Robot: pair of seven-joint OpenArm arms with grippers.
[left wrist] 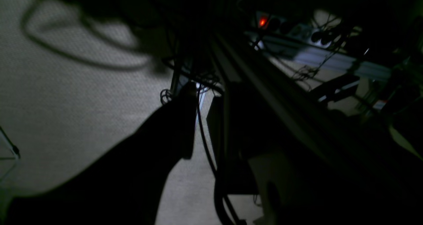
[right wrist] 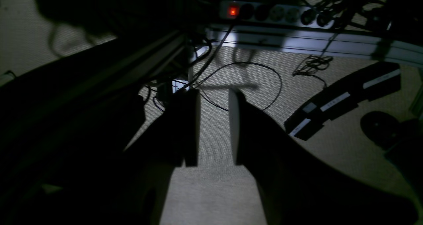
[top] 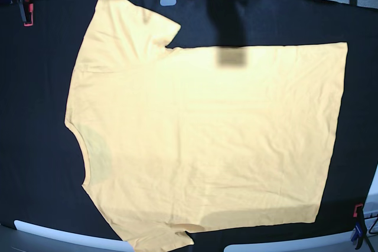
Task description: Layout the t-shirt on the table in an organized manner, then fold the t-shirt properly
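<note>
The t-shirt [top: 207,140] lies spread flat on the table [top: 35,146] in the base view. It is pale yellow, with its neck to the left and its hem to the right. One sleeve points to the top left, the other to the bottom edge. Neither arm shows in that view. Both wrist views look down at a dim carpeted floor beside the table. My right gripper [right wrist: 214,126] is open with only floor between its fingers. My left gripper [left wrist: 203,126] is mostly in shadow; one finger [left wrist: 186,119] shows with a strip of floor beside it, so it looks open and holds nothing.
A power strip [right wrist: 233,11] with a lit red switch lies on the floor beside an aluminium rail [right wrist: 297,43], loose cables [right wrist: 264,76] and black boxes [right wrist: 343,99]. Red clamps [top: 26,15] [top: 357,209] sit at the table's rim, with white strips [top: 53,231] along the near edge.
</note>
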